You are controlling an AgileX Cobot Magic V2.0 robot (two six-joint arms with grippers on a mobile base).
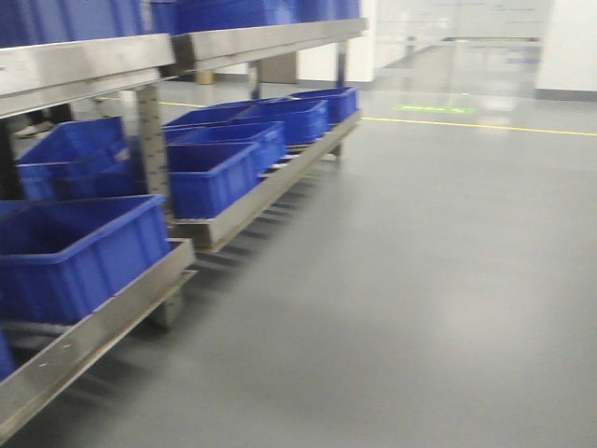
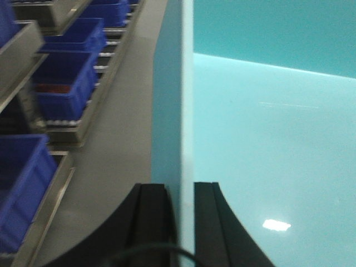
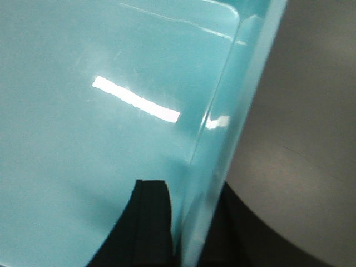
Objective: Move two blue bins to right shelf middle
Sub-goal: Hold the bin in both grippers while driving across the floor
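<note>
In both wrist views I hold one blue bin, which looks pale turquoise up close. The left gripper (image 2: 185, 186) is shut on the bin's left wall (image 2: 173, 83), one finger outside and one inside. The right gripper (image 3: 189, 189) is shut on the opposite wall (image 3: 233, 94), with its inner finger (image 3: 151, 222) against the bin's glossy inside. The held bin and both grippers are out of the front view. Other blue bins (image 1: 79, 247) (image 1: 210, 173) (image 1: 303, 112) sit on the low level of the steel shelf racks (image 1: 261, 39) at the left.
The racks run along the left, with more blue bins on the upper level (image 1: 233, 11). Grey floor (image 1: 420, 280) stretches to the right and ahead, crossed by a yellow line (image 1: 485, 126). Rack bins (image 2: 67, 83) also show left of the held bin.
</note>
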